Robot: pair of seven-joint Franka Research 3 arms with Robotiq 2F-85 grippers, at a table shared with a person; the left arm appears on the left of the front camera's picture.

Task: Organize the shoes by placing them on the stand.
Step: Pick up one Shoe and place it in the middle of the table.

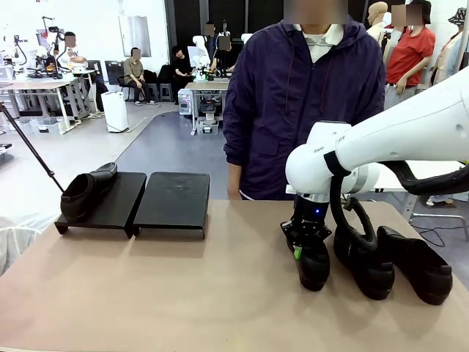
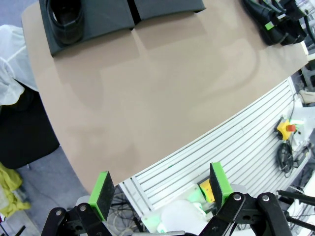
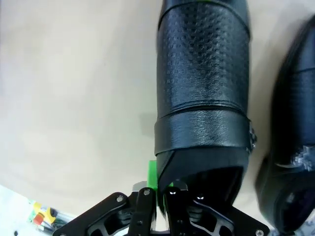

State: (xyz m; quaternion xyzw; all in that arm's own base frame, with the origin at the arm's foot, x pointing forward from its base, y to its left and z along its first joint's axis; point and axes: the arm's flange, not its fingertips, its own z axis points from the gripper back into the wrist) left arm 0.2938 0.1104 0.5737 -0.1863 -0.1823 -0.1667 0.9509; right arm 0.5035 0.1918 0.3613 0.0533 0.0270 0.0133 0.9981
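Four shoes are showing. One shoe (image 1: 86, 193) is lying on the left panel of the stand (image 1: 176, 199), at the frame's left. Three are standing on the surface (image 1: 183, 293) at lower right. The right tool (image 1: 302, 253) is pinching the leftmost shoe (image 1: 315, 270) by its collar. The left tool (image 2: 160, 189) is hanging wide open, gripping nothing.

right arm (image 1: 410, 128): white rounded shell, black band (image 1: 333, 163), black cable (image 1: 350, 220) | left gripper (image 2: 160, 183): black links, 2 green pads (image 2: 104, 194)

A large open robotics lab: grey floor (image 1: 146, 147), far worktables (image 1: 44, 84) with gear, seated people (image 1: 134, 70), an emergency-stop button (image 2: 287, 129) below the tabletop (image 2: 172, 98).
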